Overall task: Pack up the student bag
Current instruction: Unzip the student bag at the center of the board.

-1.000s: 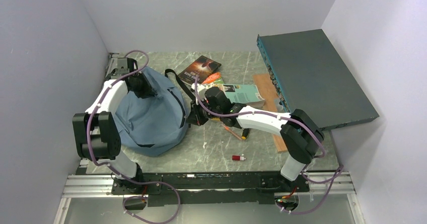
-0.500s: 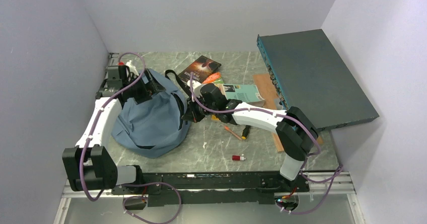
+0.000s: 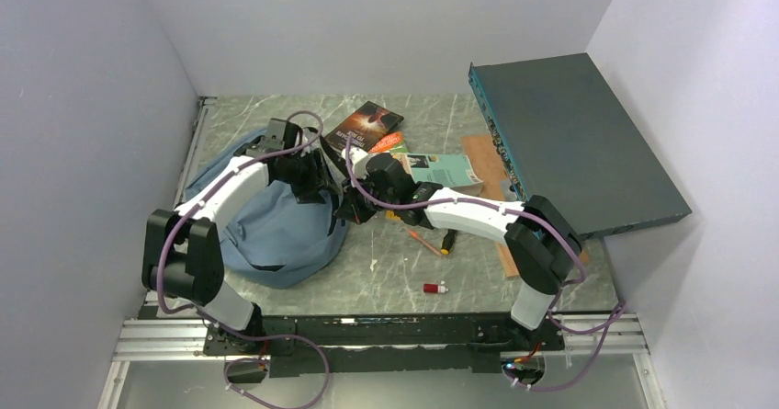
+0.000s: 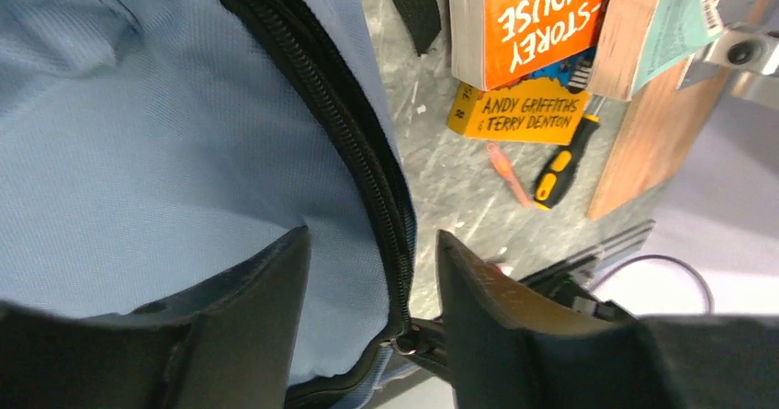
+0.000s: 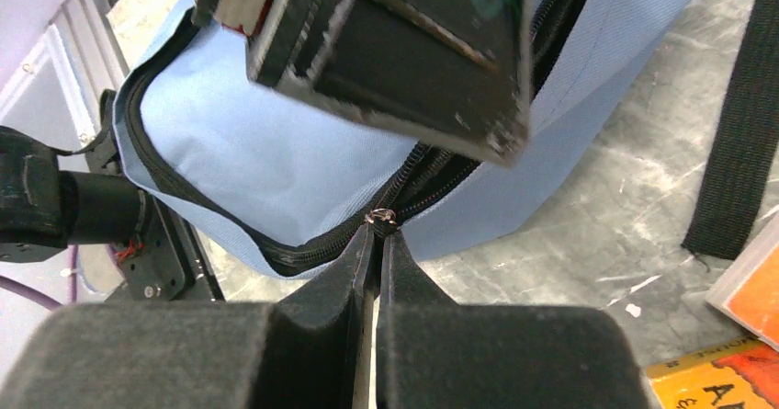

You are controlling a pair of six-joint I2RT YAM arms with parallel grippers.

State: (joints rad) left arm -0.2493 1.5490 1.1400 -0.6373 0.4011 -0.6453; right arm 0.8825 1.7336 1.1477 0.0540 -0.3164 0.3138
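Marble table: right gripper pinches student bag zipper pull.

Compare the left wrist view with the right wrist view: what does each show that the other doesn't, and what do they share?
Only left wrist: the left pincer open over the black zipper, plus a screwdriver and a wooden board. Only right wrist plainly shows the right pincer shut on the zipper pull. Both: the student bag, a black strap, the marbled table.

Matt woven cloth student bag, scuffed marbled table, bare wooden board
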